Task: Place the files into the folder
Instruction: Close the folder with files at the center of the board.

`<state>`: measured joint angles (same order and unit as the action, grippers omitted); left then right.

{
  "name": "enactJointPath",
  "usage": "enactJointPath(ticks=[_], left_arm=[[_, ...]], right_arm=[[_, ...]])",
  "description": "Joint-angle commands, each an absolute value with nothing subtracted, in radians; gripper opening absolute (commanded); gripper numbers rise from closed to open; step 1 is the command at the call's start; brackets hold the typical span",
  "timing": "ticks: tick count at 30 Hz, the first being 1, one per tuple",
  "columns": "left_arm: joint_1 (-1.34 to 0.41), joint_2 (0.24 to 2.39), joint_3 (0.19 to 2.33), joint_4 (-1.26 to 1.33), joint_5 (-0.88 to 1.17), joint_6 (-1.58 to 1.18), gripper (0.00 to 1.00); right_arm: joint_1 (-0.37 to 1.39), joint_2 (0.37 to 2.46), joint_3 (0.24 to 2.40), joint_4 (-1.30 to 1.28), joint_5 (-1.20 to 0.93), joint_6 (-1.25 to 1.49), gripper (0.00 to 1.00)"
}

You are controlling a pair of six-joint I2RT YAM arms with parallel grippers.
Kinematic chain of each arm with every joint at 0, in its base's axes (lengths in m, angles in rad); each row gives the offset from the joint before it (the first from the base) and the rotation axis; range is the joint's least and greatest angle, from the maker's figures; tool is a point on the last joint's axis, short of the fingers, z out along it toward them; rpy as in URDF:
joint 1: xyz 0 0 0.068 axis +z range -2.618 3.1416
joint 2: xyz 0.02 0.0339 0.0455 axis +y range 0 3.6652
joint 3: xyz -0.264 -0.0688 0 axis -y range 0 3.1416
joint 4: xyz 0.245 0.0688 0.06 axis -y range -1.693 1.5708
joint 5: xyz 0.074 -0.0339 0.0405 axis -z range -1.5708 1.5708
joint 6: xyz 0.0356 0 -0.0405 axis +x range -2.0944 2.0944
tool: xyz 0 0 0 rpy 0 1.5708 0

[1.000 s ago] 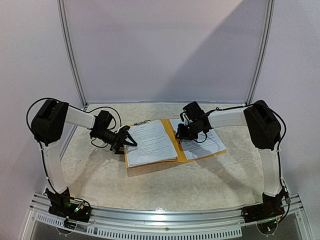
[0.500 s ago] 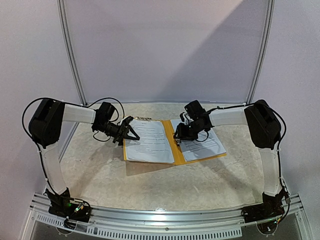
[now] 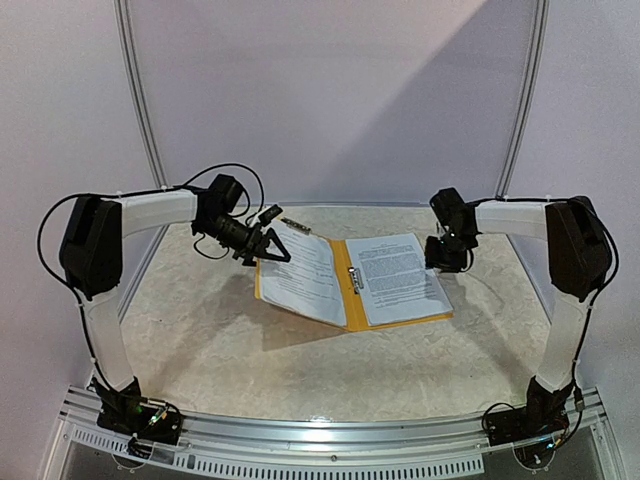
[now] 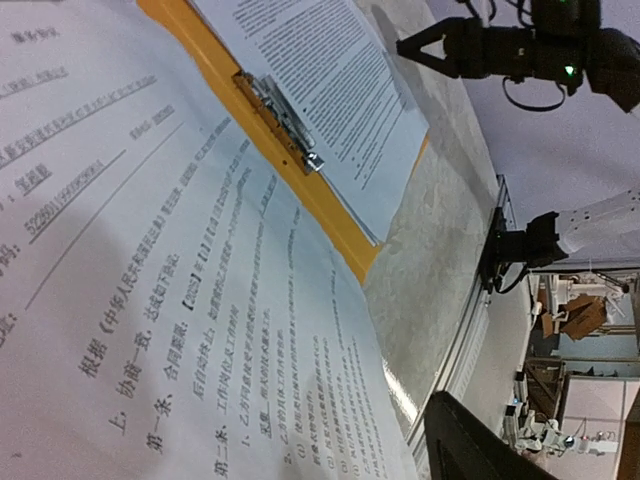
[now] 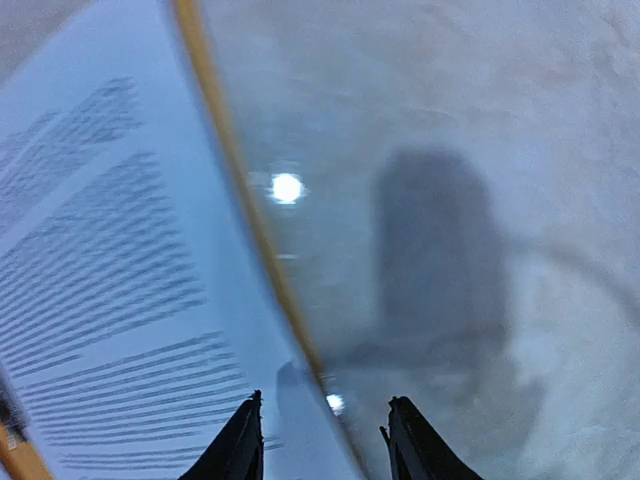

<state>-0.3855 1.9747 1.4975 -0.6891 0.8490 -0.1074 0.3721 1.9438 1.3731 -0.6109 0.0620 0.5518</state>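
As lifted, folder (image 3: 342,275) half-open, files (image 3: 398,279) inside.

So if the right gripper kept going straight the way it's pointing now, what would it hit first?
Most likely the right edge of the folder, where the printed sheet meets the table. The open right gripper straddles that orange edge, though its height above it is unclear.
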Motion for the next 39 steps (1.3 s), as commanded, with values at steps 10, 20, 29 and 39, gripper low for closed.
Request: enactJointPath(ticks=[10,20,29,39], left_arm=[[-0.642,2.137,1.991,-0.848,0.705,0.076,0.9],[-0.806,2.439,2.403,-0.947,0.604,0.224,1.0],[-0.896,2.437,2.411,-1.005,0.531,0.396,1.0],[-0.925,2.401,2.525,-0.899,0.471,0.214,1.0]], right_arm=[[0.293,2.021,1.256,-0.598,-0.055,0.547,0.39],[0.295,1.927,1.061,-0.423,-0.236,0.617,0.35],[0.295,1.752,0.968,-0.469,-0.18,0.637,0.36],[0.295,1.706,1.051,-0.596,-0.12,0.589,0.42]])
